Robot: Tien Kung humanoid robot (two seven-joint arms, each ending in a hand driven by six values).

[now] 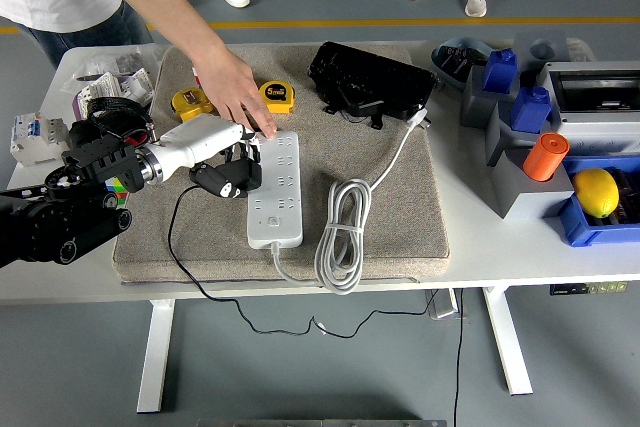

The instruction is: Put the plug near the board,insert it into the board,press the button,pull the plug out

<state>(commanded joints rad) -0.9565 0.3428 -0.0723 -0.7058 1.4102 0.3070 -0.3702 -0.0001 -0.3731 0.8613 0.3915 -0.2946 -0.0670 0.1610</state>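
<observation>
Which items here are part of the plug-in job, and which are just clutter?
In use: power strip; black plug in the left hand; a person's hand steadying the strip.
Lying about: tape measures, black case, orange cylinder, lemon.

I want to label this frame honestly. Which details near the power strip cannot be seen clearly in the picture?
- Head view: the prongs of the black plug are hidden by the left hand, so whether it is seated in the power strip cannot be told.
- The strip's far end is covered by the person's hand.
- The strip's button is too small to read its state.
- The right hand is outside the frame.
</observation>
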